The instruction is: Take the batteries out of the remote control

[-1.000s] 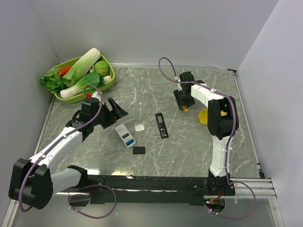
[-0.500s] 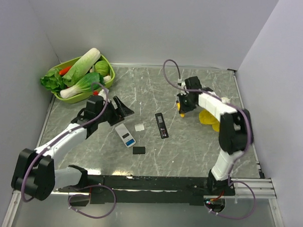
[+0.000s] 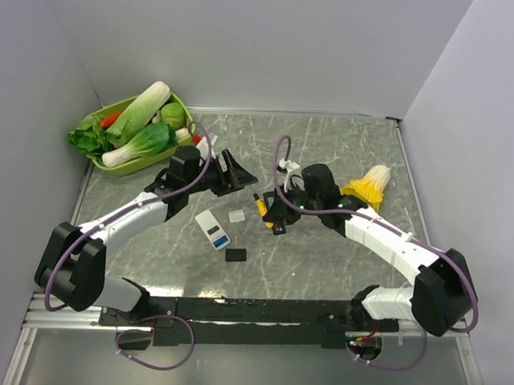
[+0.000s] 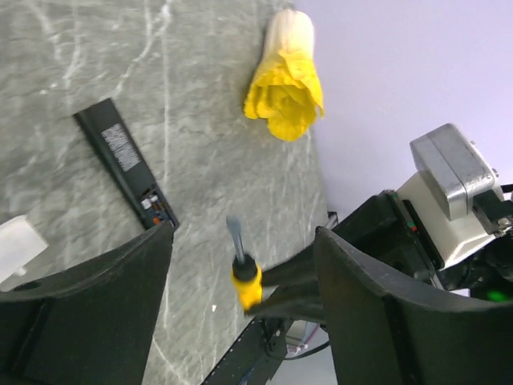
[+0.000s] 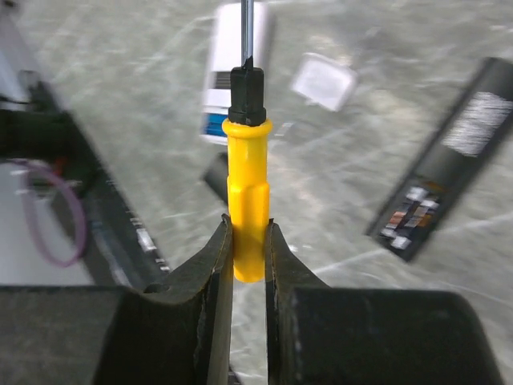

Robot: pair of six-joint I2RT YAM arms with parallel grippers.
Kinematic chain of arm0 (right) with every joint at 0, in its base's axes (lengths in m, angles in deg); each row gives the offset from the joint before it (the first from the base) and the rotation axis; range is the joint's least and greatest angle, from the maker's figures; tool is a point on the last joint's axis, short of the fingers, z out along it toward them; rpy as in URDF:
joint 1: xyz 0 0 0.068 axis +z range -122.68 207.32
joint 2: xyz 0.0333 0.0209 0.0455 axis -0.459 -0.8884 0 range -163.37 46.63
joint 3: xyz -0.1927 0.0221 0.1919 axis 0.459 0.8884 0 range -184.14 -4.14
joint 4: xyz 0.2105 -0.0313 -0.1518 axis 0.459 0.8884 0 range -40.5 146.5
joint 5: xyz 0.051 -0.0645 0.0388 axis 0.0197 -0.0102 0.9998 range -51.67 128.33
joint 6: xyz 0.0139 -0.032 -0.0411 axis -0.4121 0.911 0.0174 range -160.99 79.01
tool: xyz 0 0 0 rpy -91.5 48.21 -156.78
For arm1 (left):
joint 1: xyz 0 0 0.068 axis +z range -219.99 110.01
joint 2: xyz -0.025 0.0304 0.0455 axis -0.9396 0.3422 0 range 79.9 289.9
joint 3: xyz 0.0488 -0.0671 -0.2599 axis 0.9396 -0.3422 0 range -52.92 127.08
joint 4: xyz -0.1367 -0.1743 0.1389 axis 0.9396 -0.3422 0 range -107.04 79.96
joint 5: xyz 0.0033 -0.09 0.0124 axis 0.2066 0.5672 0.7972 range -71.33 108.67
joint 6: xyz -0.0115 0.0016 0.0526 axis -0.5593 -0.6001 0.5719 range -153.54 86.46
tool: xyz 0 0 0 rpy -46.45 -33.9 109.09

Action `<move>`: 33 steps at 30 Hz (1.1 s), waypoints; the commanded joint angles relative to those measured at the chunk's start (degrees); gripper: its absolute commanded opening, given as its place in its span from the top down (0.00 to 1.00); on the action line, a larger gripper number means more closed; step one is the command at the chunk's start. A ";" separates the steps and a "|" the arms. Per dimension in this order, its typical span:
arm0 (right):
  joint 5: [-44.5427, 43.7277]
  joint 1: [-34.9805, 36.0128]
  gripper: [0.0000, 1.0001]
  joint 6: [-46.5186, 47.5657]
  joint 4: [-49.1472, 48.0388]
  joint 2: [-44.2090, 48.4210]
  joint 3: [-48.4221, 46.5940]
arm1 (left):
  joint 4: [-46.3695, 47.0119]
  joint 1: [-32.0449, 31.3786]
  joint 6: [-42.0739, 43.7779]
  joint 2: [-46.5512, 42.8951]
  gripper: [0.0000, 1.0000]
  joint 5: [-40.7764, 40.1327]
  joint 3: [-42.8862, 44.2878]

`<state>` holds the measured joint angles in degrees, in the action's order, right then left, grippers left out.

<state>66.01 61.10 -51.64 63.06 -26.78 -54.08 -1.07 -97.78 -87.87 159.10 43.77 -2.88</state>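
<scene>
The black remote [image 3: 276, 222] lies mid-table with its battery bay open; it also shows in the left wrist view [image 4: 124, 168] and the right wrist view [image 5: 449, 160]. Small cells show in its bay [image 5: 409, 218], their colours unclear. A white remote [image 3: 212, 229] lies to its left with something blue in its open end [image 3: 220, 239]. My right gripper [image 3: 267, 211] is shut on a yellow-handled screwdriver [image 5: 247, 200], held above the black remote's near end. My left gripper [image 3: 233, 171] is open and empty, up off the table behind the two remotes.
A white cover plate [image 3: 237, 215] lies between the remotes and a black cover plate [image 3: 234, 254] lies nearer the front. A yellow cabbage [image 3: 367, 186] lies to the right. A green basket [image 3: 181, 106] of vegetables stands at the back left.
My right arm has swung left and toward the front from just right of and behind the black remote, carrying the screwdriver. My left gripper has moved right, toward the middle. The yellow cabbage is now uncovered.
</scene>
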 commanded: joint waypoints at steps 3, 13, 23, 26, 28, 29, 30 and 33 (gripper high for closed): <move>12.12 0.32 1.00 -9.55 -16.08 3.71 3.08 | 11.58 -0.33 -2.01 0.17 0.30 5.21 -2.84; 18.63 -1.08 1.00 -22.12 -32.19 3.98 8.10 | 29.33 -0.51 -5.34 -4.76 0.45 11.89 -10.13; 3.11 1.18 0.51 -10.21 -20.17 5.55 3.97 | 18.92 -0.69 -10.97 -4.50 0.99 6.11 -8.57; -6.74 4.61 0.37 -4.05 -18.48 8.54 4.05 | 8.80 -0.77 -13.61 -3.88 0.99 1.72 -5.31; -12.71 6.29 0.30 -1.31 -18.31 10.21 4.84 | 3.70 -0.77 -16.58 -4.31 0.99 -0.74 -3.73; -14.39 7.95 0.29 1.75 -18.48 10.91 5.19 | 2.90 -0.86 -17.91 -5.27 0.99 -2.93 -3.72; -15.54 8.93 0.28 3.34 -19.35 11.87 5.63 | 2.28 -0.86 -19.57 -5.98 0.99 -4.26 -3.81; -18.18 12.00 0.26 9.50 -21.11 12.06 7.21 | -1.49 -0.86 -27.56 -9.23 0.99 -9.71 -4.07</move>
<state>56.37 69.43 -52.91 44.55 -16.46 -47.21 3.78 -98.37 -105.00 154.46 42.53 -9.09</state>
